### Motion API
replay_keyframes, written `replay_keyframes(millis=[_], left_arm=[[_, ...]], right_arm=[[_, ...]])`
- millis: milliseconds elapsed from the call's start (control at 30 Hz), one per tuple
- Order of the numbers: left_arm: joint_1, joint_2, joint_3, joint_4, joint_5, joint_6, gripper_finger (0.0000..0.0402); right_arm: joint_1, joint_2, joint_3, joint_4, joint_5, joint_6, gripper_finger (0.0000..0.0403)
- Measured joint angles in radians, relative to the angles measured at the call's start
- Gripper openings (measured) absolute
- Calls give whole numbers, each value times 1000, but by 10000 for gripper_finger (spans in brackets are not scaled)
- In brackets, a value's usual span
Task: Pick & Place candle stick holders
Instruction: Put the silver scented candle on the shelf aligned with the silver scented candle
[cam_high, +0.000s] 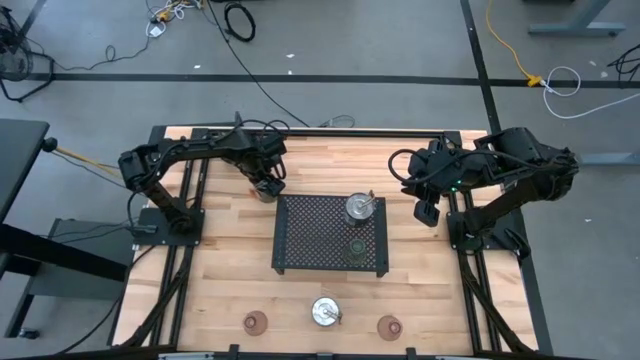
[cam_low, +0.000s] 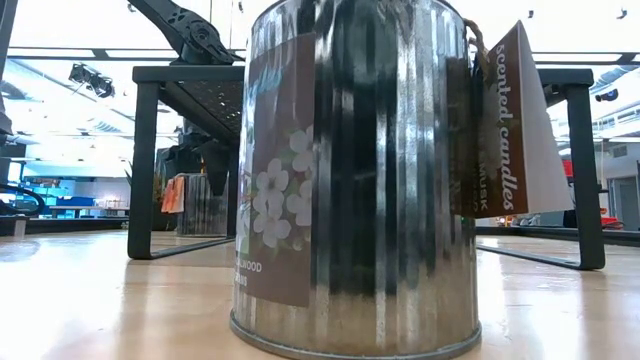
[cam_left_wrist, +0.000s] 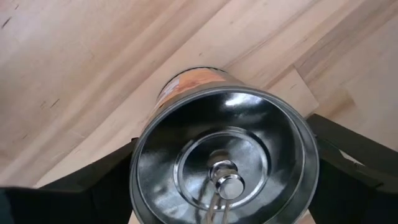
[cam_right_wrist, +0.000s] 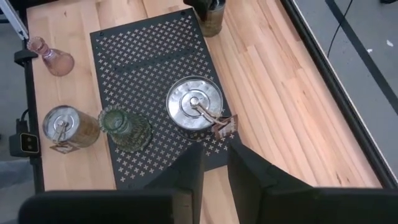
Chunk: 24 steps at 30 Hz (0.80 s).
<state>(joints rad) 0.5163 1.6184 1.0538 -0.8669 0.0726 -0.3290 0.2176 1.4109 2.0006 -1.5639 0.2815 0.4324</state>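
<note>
Left gripper is down at a silver metal candle holder on the bench's far-left part, just beside the far-left corner of the black mesh tray; its wrist view shows the cup's open mouth sitting between the two dark fingers, one on each side of the rim, so the gripper is closed around this holder, whose base appears to rest on the wood. Right gripper hangs over the right side of the wooden table, near the tray's far-right corner, with its fingers parted and nothing between them. On the tray, a second silver holder with a tag stands toward the far-right corner, well apart from both grippers' fingers, and the olive-green glass holder stands just nearer the front edge from it. Along the front edge of the bench sit three more: a reddish-brown glass holder toward the left, a third silver holder in the middle, and another reddish-brown glass holder toward the right. From table height the front silver holder fills the middle, its paper tag reading "scented candles", with the tray's legs behind it.
</note>
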Motion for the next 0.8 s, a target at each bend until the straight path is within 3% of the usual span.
replay_keyframes(millis=[167, 367, 567, 800], left_arm=[[2, 2, 29, -119, -9, 21, 366], [4, 0, 162, -318, -50, 92, 366], [4, 0, 376, -536, -137, 135, 366], [-16, -1, 641, -686, -71, 69, 366]], right_arm=[[0, 0, 0, 0, 16, -1, 73], [0, 0, 0, 2, 34, -22, 73], [-1, 0, 0, 12, 78, -23, 73], [-1, 0, 0, 24, 99, -23, 73]])
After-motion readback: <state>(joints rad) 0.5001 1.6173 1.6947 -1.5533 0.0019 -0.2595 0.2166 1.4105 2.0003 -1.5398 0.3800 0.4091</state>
